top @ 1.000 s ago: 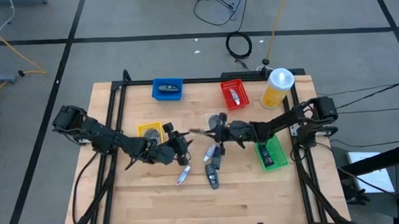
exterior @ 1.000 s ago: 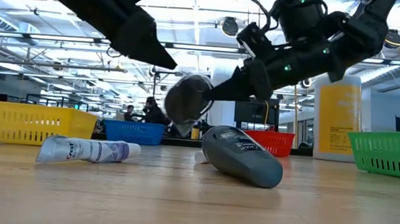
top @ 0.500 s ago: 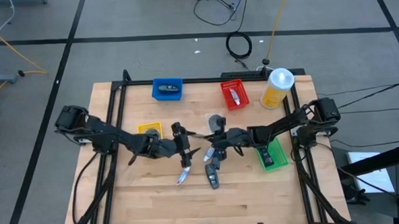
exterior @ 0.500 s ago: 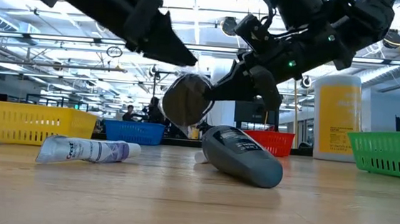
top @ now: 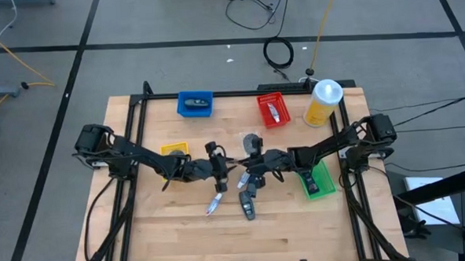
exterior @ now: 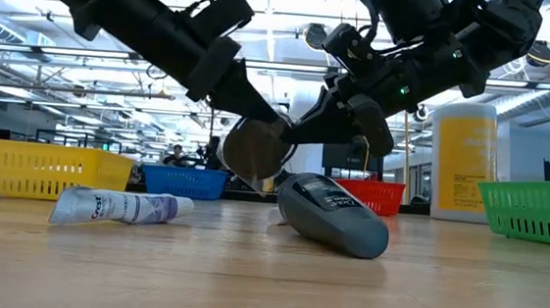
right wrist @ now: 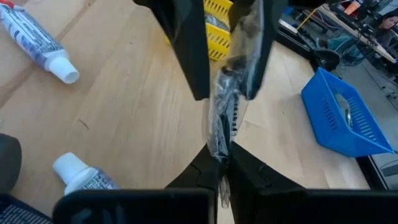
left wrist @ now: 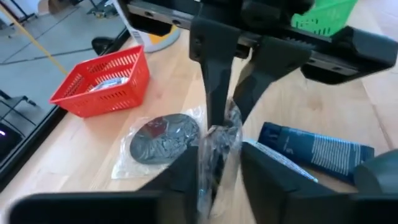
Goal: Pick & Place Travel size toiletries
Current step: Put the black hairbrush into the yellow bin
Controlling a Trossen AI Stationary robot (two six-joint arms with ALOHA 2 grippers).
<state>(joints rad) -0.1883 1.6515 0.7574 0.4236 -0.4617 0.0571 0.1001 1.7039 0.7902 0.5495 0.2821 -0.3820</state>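
A grey round disc in a clear wrapper (exterior: 256,148) hangs in the air over the table's middle, between my two grippers. My right gripper (right wrist: 221,163) is shut on its wrapper. My left gripper (left wrist: 217,177) is open, and its fingers (right wrist: 188,53) stand on either side of the disc (left wrist: 214,152); whether they touch it, I cannot tell. A second wrapped disc (left wrist: 163,134) lies flat on the table. A dark bottle (exterior: 334,213), a white tube (exterior: 123,206) and a blue tube (left wrist: 317,149) lie on their sides nearby. My right gripper pinches the clear wrapper's edge (right wrist: 217,146) between its two fingers, coming level from the table's right side. The disc is lifted clear of the table and stands on edge, sticking out beyond the fingertips toward my left gripper.
A yellow bin (top: 174,153) sits at the left. A blue bin (top: 194,103) and a red bin (top: 272,109), each holding an item, stand at the far side. A green bin (top: 316,180) is at the right. A tall yellow canister (top: 324,101) stands at the far right corner.
My left gripper has moved toward the table's right, up to the held disc, and its open fingers now straddle it. My right gripper has shifted a little toward the near edge and lowered the disc slightly, keeping its hold.
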